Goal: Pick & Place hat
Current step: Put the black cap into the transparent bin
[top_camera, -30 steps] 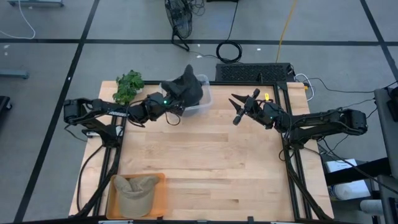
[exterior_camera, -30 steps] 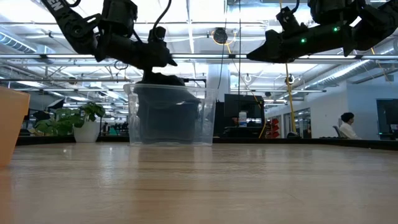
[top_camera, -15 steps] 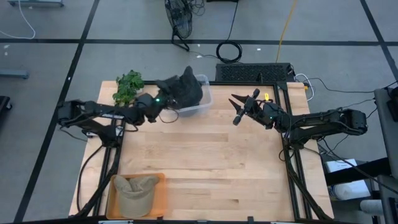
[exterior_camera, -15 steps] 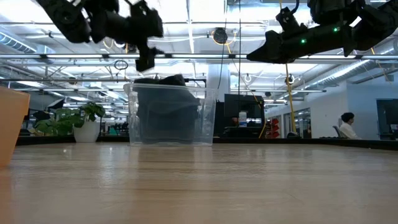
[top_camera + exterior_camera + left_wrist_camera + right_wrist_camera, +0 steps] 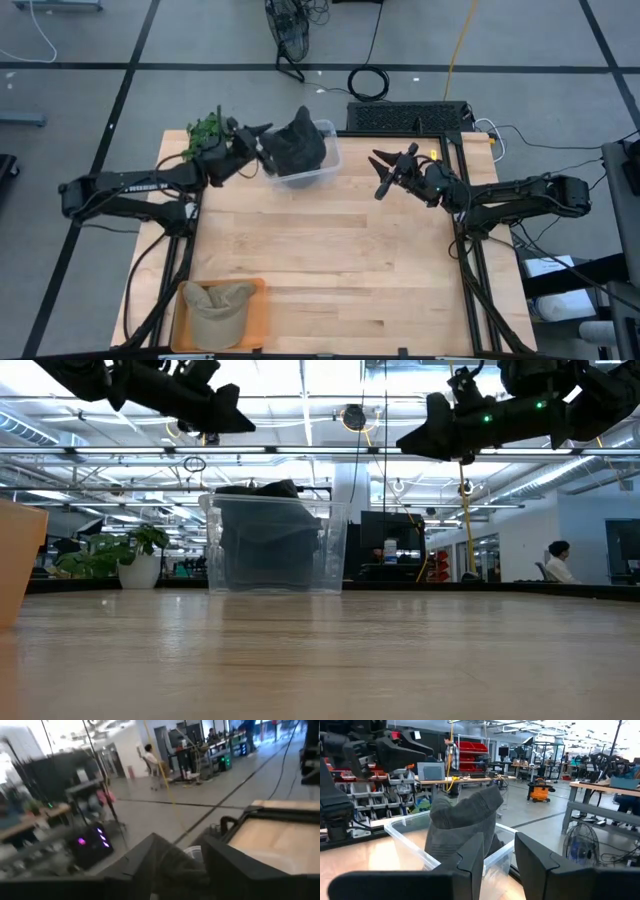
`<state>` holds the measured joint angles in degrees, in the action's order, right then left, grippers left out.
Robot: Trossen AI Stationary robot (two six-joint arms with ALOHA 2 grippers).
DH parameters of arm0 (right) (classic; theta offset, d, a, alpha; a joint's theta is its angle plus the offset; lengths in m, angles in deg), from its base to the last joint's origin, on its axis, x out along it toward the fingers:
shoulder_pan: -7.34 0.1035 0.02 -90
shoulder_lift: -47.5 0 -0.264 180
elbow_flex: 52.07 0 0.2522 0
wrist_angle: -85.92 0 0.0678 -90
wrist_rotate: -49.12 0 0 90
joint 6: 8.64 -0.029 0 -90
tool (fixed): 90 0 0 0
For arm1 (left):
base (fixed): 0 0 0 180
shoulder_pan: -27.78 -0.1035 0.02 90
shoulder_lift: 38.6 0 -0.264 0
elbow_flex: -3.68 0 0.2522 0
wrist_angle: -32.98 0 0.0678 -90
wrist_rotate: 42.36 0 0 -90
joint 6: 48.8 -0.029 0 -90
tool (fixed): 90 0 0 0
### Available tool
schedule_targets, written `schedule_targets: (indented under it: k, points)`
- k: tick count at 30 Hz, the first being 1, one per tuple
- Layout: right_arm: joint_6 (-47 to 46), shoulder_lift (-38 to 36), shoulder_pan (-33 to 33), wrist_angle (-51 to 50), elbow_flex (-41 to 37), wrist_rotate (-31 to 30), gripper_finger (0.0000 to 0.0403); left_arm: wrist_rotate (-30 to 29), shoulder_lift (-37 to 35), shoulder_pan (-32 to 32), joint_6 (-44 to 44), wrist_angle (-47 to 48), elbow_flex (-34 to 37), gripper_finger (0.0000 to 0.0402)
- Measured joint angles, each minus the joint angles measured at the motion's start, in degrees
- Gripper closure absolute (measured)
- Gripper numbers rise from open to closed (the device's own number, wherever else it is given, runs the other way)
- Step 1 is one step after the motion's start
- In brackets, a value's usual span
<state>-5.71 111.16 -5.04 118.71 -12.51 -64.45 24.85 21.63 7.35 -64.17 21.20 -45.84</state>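
Observation:
A dark grey hat sits crumpled in a clear plastic bin at the table's far edge, its top poking above the rim. My left gripper hangs open just left of the bin and above it; in its wrist view the hat shows between the spread fingers. My right gripper hovers open to the right of the bin, facing the hat. A tan hat lies on an orange tray at the near left corner.
A green plant stands at the far left corner, close behind my left gripper. A keyboard lies beyond the far edge. The bare wooden tabletop spreads between the bin and the tray.
My left gripper has let go of the dark hat and risen, drawing back toward the table's far left corner. The hat has stayed in the bin and its top has sunk a little. My right arm has kept still.

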Motion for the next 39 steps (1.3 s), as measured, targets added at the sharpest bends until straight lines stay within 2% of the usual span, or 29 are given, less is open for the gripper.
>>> schedule_targets:
  k: [3, 7, 13, 17, 22, 27, 29, 33, 36, 39]
  points:
    - [-1.3, 0.0, 0.0, 0.0, 0.0, 0.0, 0.0314, 1.7, -0.6, -1.7, 4.8, 3.2, 0.0, 0.0244]
    - [-2.6, 0.0, 0.0, -0.1, 0.0, 1.4, 0.0314, 1.8, -0.6, -4.8, 5.1, 7.8, 0.0, 0.0257]
    - [-3.2, 2.2, 0.1, 2.1, 0.1, 1.8, 0.0314, 1.8, -0.1, -13.3, 5.9, 20.1, 0.0, 0.0278]
    - [-3.9, 6.3, 0.2, 1.1, 3.6, 1.9, 0.0314, 5.6, 0.1, -18.6, 7.5, 23.1, 0.0, 0.0290]
    - [-4.3, 15.0, 1.6, -6.5, 13.7, 2.9, 0.0314, 14.1, 0.0, -22.0, 8.7, 20.4, 0.0, 0.0302]
    - [1.2, 23.2, 1.8, -17.9, 30.1, 4.2, 0.0314, 20.5, -1.0, -22.5, 8.9, 19.5, 0.0, 0.0304]
    - [3.2, 26.2, 1.0, -26.2, 38.7, 4.5, 0.0314, 21.3, -2.0, -22.5, 8.8, 19.5, 0.0, 0.0304]
    - [0.9, 33.3, -2.0, -41.0, 55.0, 4.5, 0.0314, 21.3, -5.2, -22.6, 7.1, 19.9, 0.0, 0.0305]
    - [-0.1, 38.1, -4.1, -45.1, 62.0, 4.1, 0.0314, 21.3, -8.8, -22.6, 6.7, 21.3, 0.0, 0.0305]
    - [-0.3, 41.8, -5.4, -45.0, 64.9, 4.3, 0.0313, 21.3, -12.6, -22.6, 6.1, 23.5, 0.0, 0.0305]
